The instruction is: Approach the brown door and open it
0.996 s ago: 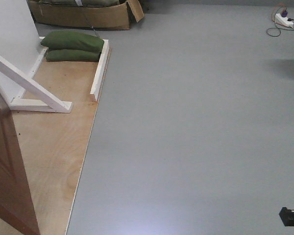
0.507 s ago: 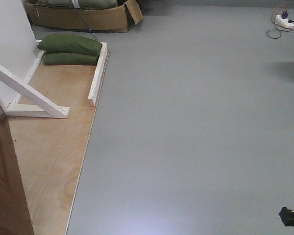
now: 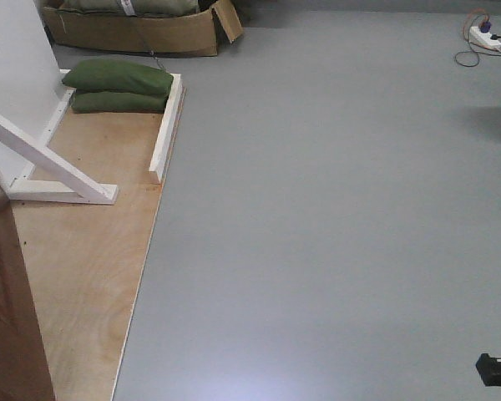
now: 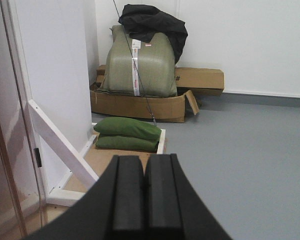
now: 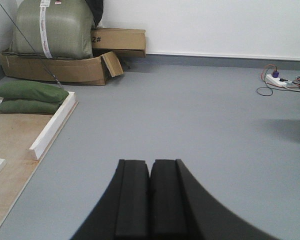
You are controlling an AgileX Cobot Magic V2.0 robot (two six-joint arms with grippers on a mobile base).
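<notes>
- At the near left corner of the front-facing view, a tall reddish-brown glossy wooden door (image 3: 7, 309), only a slice of it in frame, upright on the near left part of a pale plywood floor sheet (image 3: 92, 251).
- In the left wrist view, a glossy brownish strip along the left border, possibly that door; too little in frame to tell.
- Just beyond the door, a white timber brace (image 3: 50, 159), slanting down from a white wall panel (image 3: 12, 67) to a white base rail on the plywood.
- At the far edge of the plywood, two dark green sandbags (image 3: 121, 77), one stacked on the other, touching a low white timber rail (image 3: 165, 129) along the sheet's right edge.
- To the right of the plywood, smooth grey floor (image 3: 334, 209).
- Beyond the sandbags, against the back wall, an open brown cardboard box (image 4: 140, 106) with an olive-green wrapped bundle (image 4: 139, 62) in it and a black cloth (image 4: 152, 22) draped on top.
- At the far right corner of the grey floor, a white power strip (image 3: 484, 35) with cables.
- On the left gripper (image 4: 144, 195), black fingers (image 4: 129, 195) pressed flat together with nothing between, pointed toward the sandbags and the brace.
- On the right gripper (image 5: 150, 197), black fingers (image 5: 132, 200) likewise pressed together and bare, out over the grey floor, well apart from the door.
</notes>
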